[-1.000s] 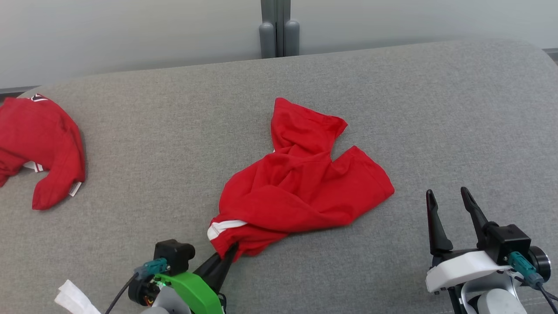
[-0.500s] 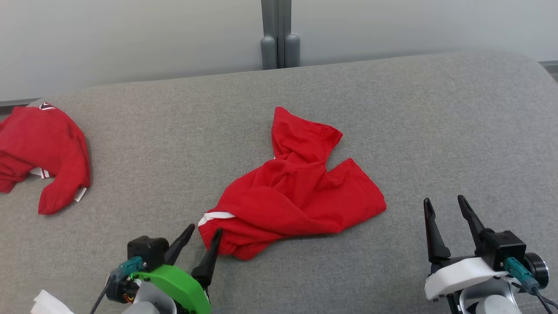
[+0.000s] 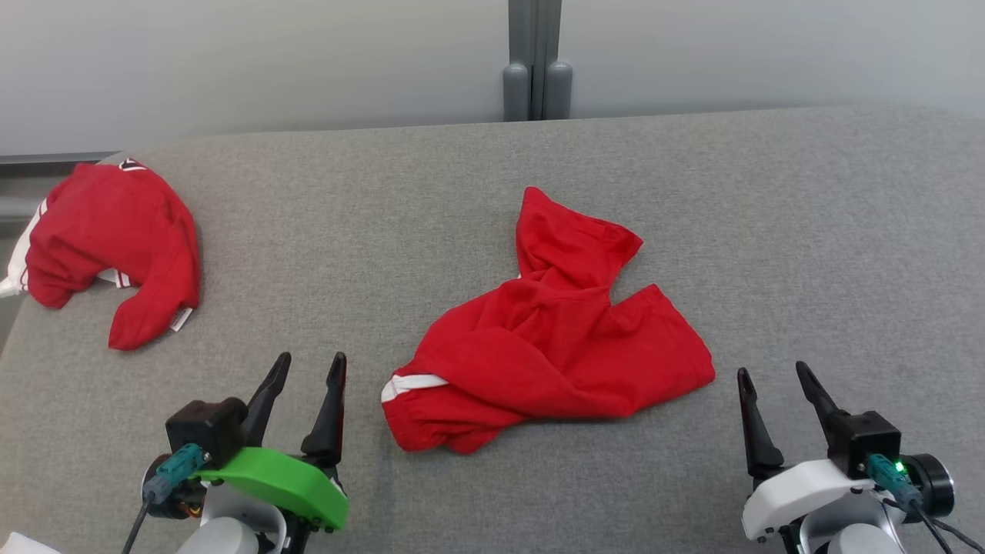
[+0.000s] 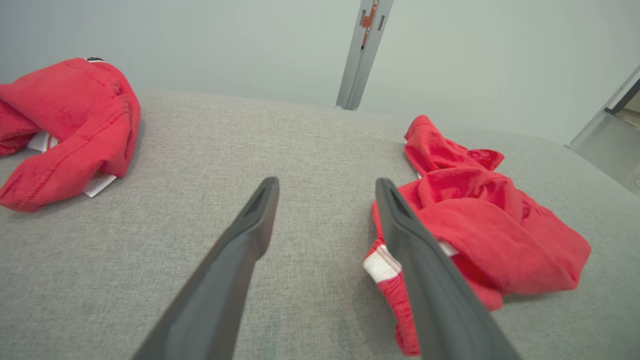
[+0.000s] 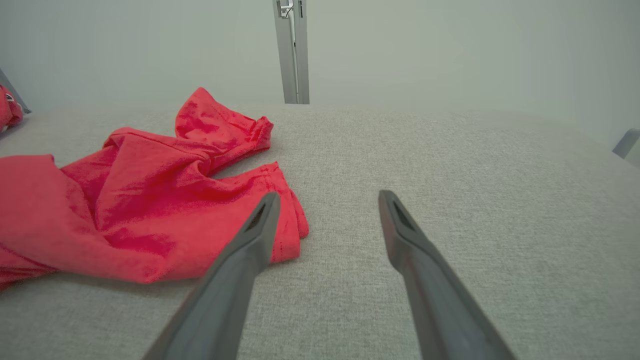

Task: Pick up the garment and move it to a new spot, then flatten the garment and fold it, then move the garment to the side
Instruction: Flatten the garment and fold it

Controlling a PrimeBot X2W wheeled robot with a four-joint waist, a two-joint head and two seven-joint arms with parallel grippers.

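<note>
Garment [image 3: 550, 338], red and crumpled, lies near the middle of the grey fabric-covered tabletop [image 3: 769, 215], and neither end effector is holding it. One narrow part reaches toward the far side and a broader part spreads right. A white band [image 3: 415, 382] shows at its near-left corner. The left end effector [image 3: 310, 359] sits at the near left, just beside that corner but not touching it. Its two dark fingers are spread wide with nothing between them. The right end effector [image 3: 772, 371] sits at the near right, close to the garment's right edge and clear of it, its fingers likewise parted and empty. A second red garment [image 3: 115, 246] lies bunched at the far left edge of the tabletop, well apart from the first. A grey post [image 3: 536, 58] stands against the pale wall behind the far edge.
</note>
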